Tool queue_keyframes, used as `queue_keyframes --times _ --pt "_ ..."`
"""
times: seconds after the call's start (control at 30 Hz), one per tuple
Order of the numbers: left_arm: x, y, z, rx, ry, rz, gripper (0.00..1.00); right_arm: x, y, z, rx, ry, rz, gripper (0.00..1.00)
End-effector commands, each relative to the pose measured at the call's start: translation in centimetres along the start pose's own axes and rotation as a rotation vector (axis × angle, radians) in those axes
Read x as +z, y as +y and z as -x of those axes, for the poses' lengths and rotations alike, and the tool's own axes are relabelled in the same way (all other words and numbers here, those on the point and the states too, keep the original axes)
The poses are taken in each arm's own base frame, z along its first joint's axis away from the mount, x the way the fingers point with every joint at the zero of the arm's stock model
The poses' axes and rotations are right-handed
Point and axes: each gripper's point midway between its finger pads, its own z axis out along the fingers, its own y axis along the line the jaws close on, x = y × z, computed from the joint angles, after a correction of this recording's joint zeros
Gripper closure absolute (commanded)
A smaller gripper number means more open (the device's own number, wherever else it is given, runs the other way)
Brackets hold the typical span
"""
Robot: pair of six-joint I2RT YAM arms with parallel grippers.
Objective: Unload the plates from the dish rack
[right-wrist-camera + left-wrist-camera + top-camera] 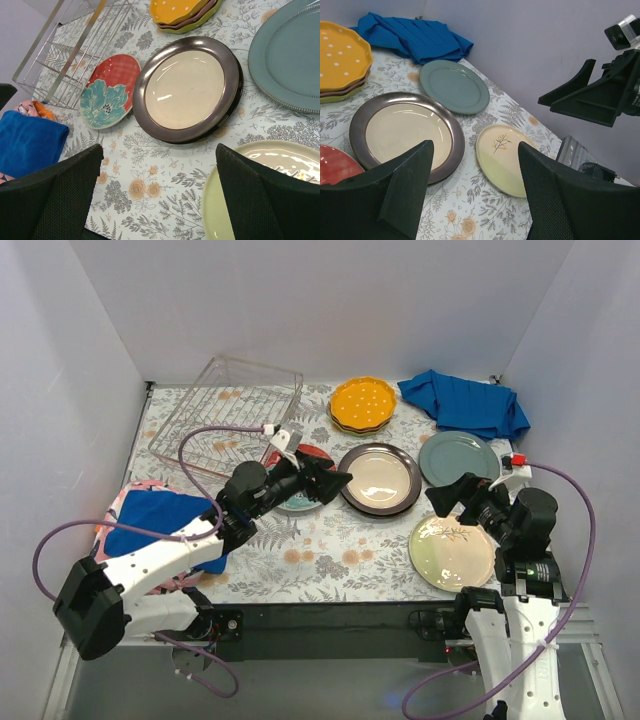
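Observation:
The silver wire dish rack (225, 415) stands at the back left with no plate in it, and shows again in the right wrist view (65, 55). Plates lie on the floral tablecloth: an orange dotted plate (362, 405) tops a small stack, then a grey-teal plate (458, 457), a dark-rimmed glossy plate (380, 479) and a cream plate with a sprig (452, 551). The teal-red floral plate (110, 92) lies against the dark-rimmed plate's left edge. My left gripper (335, 480) hovers over that edge, open and holding nothing (475, 150). My right gripper (455, 495) is open over the cloth (159, 150) beside the cream plate.
A crumpled blue cloth (465, 403) lies at the back right. Another blue cloth (155, 525) covers a pink-patterned item at the left edge. White walls close in the back and both sides. The right arm's purple cable (580, 540) loops at the right.

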Motion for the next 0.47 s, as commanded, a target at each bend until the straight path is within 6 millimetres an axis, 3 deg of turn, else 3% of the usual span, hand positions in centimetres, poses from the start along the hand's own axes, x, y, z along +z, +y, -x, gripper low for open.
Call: queue_keyframes --times 0.0,0.43 --pt "-2.3 0.6 0.1 -0.012 -0.041 0.038 0.33 -0.4 1.0 1.2 -0.045 -0.054 0.039 0.02" --pt "-3.6 -1.9 1.4 -0.059 -0.121 -0.084 0.33 -0.7 1.4 1.7 -0.067 -0.080 0.055 0.02"
